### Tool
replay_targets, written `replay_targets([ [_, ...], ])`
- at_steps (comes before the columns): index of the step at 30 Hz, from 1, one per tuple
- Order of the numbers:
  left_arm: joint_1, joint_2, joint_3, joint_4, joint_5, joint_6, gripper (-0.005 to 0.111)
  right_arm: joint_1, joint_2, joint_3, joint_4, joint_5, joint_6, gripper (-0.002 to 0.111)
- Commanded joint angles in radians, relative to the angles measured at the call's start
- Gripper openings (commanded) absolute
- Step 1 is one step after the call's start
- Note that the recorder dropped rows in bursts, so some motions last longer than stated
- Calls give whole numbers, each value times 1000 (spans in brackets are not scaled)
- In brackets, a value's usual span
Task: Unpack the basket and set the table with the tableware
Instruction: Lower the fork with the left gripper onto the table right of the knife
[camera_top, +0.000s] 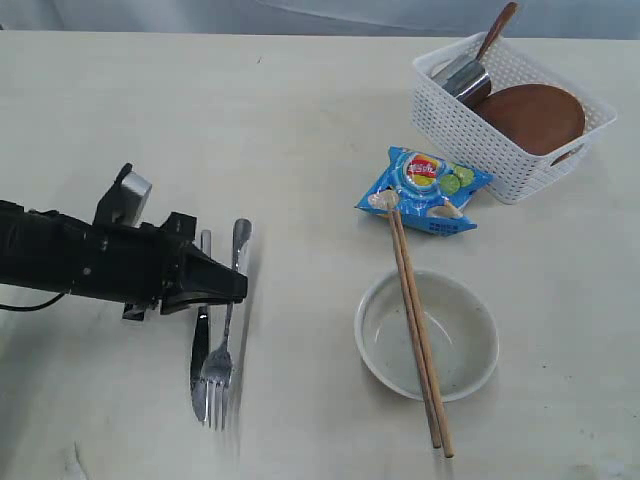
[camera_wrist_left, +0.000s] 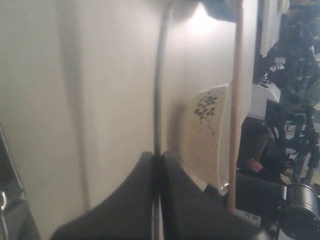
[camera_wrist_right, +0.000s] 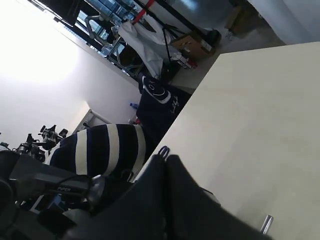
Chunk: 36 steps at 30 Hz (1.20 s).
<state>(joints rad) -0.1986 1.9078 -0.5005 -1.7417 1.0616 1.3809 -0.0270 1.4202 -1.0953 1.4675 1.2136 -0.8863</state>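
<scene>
My left gripper (camera_top: 236, 285) is shut on the thin handle of the steel fork (camera_top: 222, 345), whose tines lie toward the table's front edge. In the left wrist view the fork handle (camera_wrist_left: 159, 90) runs out from between the shut fingers of the left gripper (camera_wrist_left: 157, 156). The steel knife (camera_top: 200, 350) lies right beside the fork. The white bowl (camera_top: 427, 335) stands at front right with wooden chopsticks (camera_top: 415, 330) across it. The white basket (camera_top: 445, 120) at back right holds the steel cup (camera_top: 465, 78), dark red spoon (camera_top: 497, 30) and brown plate (camera_top: 530, 115). My right gripper (camera_wrist_right: 165, 157) is shut and empty.
A blue snack bag (camera_top: 425, 190) lies between the basket and the bowl, touching the chopsticks' far ends. The cream table (camera_top: 300, 120) stretches bare across the back left. In the left wrist view the bowl (camera_wrist_left: 205, 130) and chopsticks (camera_wrist_left: 235, 100) lie beyond the fork.
</scene>
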Motion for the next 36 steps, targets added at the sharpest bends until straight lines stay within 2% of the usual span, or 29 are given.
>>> replay_targets([
  [1, -38, 1, -40, -3, -27, -54, 0, -6, -6, 3, -15, 7, 1, 0],
  [6, -40, 1, -89, -3, -91, -138, 0, -6, -6, 3, -15, 7, 8, 0],
  [11, -48, 1, -94, -3, -132, -149, 0, -6, -6, 3, -15, 7, 8, 0],
  [20, -137, 1, -114, -3, -239, -221, 0, -6, -6, 3, -20, 7, 8, 0],
  [25, -137, 1, -123, -3, -284, -255, 0, -6, -6, 3, -20, 7, 8, 0],
  [36, -137, 1, -123, -3, -296, -263, 0, -6, -6, 3, -20, 7, 8, 0],
])
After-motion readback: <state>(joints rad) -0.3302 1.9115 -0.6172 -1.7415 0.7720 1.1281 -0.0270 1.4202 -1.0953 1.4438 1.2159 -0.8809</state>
